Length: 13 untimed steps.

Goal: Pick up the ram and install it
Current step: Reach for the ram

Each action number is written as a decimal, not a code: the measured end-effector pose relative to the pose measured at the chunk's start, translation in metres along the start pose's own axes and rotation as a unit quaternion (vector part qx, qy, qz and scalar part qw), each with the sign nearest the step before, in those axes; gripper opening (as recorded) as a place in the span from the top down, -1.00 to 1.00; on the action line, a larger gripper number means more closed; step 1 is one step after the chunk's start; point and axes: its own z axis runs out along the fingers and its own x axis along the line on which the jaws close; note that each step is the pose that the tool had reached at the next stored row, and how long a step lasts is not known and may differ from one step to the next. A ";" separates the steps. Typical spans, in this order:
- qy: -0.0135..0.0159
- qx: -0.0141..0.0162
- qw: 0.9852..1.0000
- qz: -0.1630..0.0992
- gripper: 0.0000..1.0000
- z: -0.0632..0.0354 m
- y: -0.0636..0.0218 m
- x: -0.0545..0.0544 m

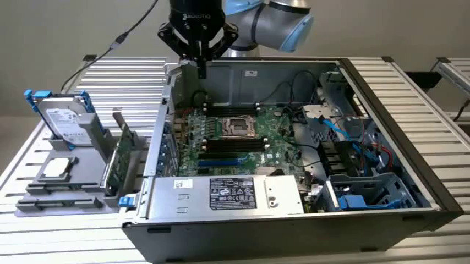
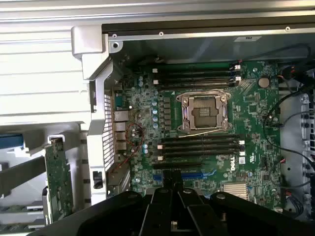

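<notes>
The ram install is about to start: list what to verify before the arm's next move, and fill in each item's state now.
1. Claw open for a grasp: not ok, shut.
2. Ram in claw: not ok, nothing held.
3. Ram located: cannot tell; a green board stands in the grey rack outside the case, but it may be another card.
4. Motherboard exposed in the open case: ok.
5. Memory slots free: ok, they look empty.

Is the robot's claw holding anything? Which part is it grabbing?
Nothing is held. The gripper is shut, with nothing between its fingers, above the open computer case.
</notes>
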 end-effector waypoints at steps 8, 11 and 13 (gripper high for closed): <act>0.000 0.000 1.000 0.000 0.79 0.0000 0.0000 0.000; 0.000 0.000 1.000 0.000 0.79 -0.0003 -0.0010 0.009; 0.000 0.000 1.000 0.000 0.79 -0.0003 -0.0021 0.018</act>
